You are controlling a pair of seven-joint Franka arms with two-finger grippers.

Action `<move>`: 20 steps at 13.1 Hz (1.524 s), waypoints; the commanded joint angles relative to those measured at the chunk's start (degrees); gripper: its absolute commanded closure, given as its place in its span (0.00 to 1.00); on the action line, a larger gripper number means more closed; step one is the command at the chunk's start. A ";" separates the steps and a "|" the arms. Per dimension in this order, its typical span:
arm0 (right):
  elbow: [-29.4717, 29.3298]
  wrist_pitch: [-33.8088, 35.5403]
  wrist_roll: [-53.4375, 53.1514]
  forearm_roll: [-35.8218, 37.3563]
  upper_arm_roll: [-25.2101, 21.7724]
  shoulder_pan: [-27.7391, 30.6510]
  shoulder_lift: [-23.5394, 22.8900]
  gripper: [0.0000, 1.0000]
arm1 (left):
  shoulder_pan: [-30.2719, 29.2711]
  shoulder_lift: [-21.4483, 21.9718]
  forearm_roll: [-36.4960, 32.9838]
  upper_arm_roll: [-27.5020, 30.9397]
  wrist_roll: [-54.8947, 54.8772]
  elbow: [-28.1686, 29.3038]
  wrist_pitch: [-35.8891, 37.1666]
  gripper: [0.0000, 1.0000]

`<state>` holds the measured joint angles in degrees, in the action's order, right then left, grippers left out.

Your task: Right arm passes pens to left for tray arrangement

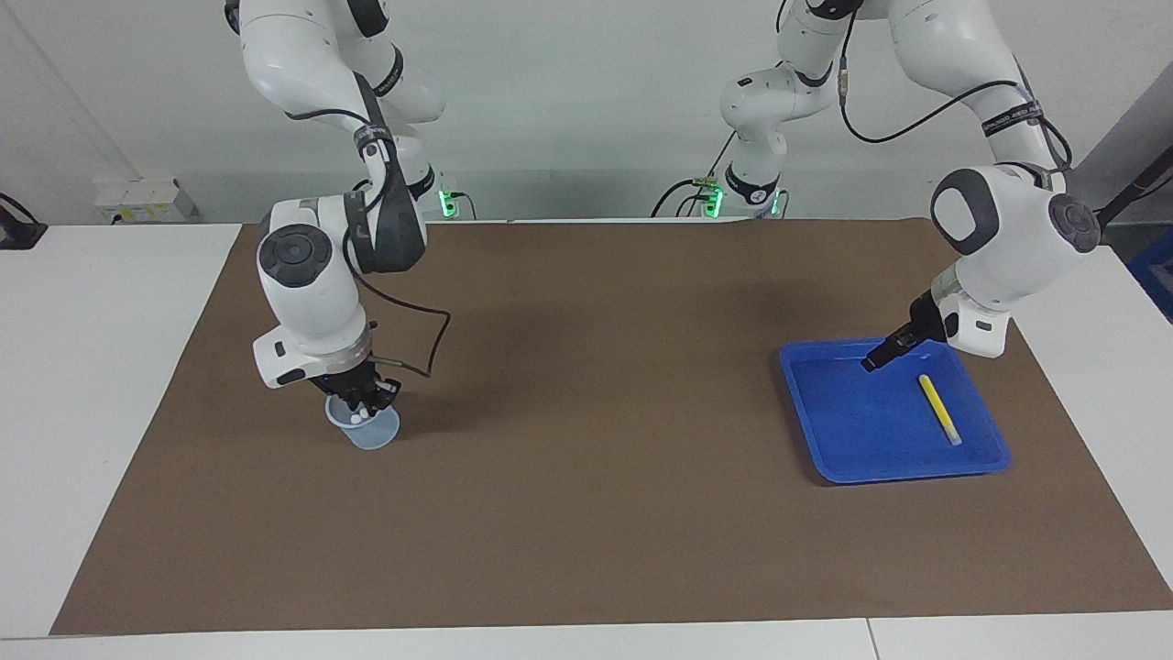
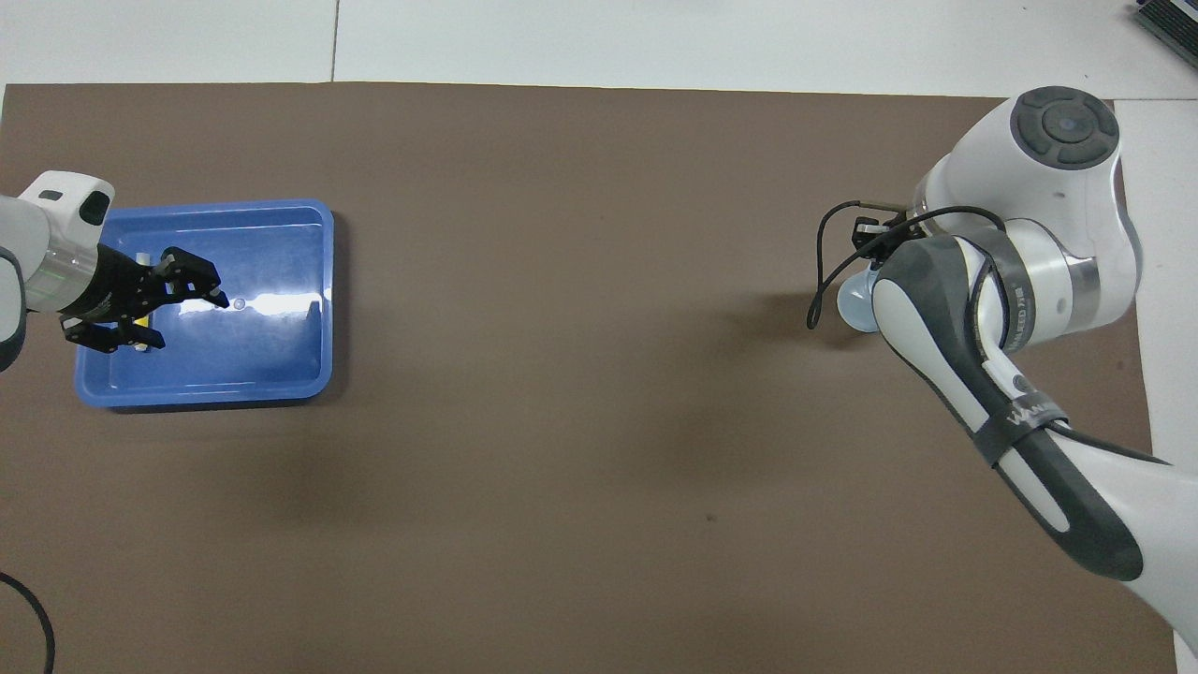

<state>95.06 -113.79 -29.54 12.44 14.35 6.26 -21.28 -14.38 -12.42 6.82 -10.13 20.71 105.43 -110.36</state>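
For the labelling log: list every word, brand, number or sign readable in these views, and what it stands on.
No text can be read in full.
Black strap on the right arm: white lettering, too blurred to read.
Right arm's wrist ring: small print, unreadable.
Black strap on the left arm: white print, too small.
Tray, yellow pen: no markings seen.

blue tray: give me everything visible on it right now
The tray is a shallow rectangle of bright blue, glossy plastic with a raised rim and rounded corners, lying flat on the brown mat toward the left arm's end of the table. One yellow pen with a whitish tip lies flat inside it, near the edge at that end. The left tool, open, is over the tray and apart from the pen. No other pen is in it.
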 commanded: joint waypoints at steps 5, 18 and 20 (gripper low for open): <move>0.13 -3.01 -0.69 -0.92 0.59 1.04 -0.87 0.57 | 2.07 1.43 5.65 0.55 6.18 0.48 3.22 0.06; -0.05 -0.47 -0.26 -0.93 0.59 1.04 -0.52 0.74 | 4.71 4.85 7.77 -0.07 15.23 0.30 13.85 0.04; -0.13 0.41 -0.17 -2.06 0.59 1.04 -0.08 0.73 | 5.15 5.30 9.78 -0.07 15.94 0.39 14.38 0.04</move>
<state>95.12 -114.62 -29.56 12.27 14.35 6.50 -21.82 -9.99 -8.40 14.83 -10.71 34.96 105.39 -97.57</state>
